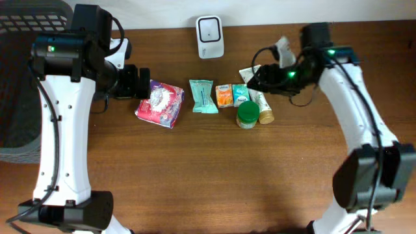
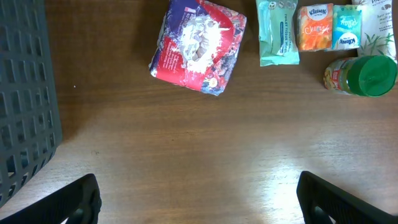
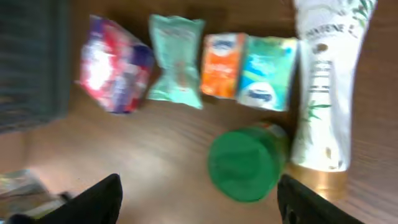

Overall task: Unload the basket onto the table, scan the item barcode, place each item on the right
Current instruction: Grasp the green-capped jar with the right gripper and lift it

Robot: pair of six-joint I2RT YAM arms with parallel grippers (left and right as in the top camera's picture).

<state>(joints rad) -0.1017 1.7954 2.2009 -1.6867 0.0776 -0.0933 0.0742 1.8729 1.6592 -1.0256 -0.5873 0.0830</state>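
A row of items lies mid-table: a red and purple snack bag [image 1: 160,103], a teal wipes pack [image 1: 203,95], orange [image 1: 224,96] and blue [image 1: 240,93] tissue packs, a green-lidded jar [image 1: 247,114] and a white tube [image 1: 262,104] with a gold cap. The white scanner [image 1: 210,36] stands at the back. My right gripper [image 1: 255,77] hovers open over the jar; in the blurred right wrist view the green lid [image 3: 245,163] shows between the wide fingers, nearer the right one, untouched. My left gripper [image 2: 200,202] is open over bare wood, short of the snack bag [image 2: 198,45].
A dark mesh basket [image 1: 19,78] stands on the table's left side and shows at the left of the left wrist view as the basket wall [image 2: 25,93]. The tube [image 3: 323,87] lies right beside the jar.
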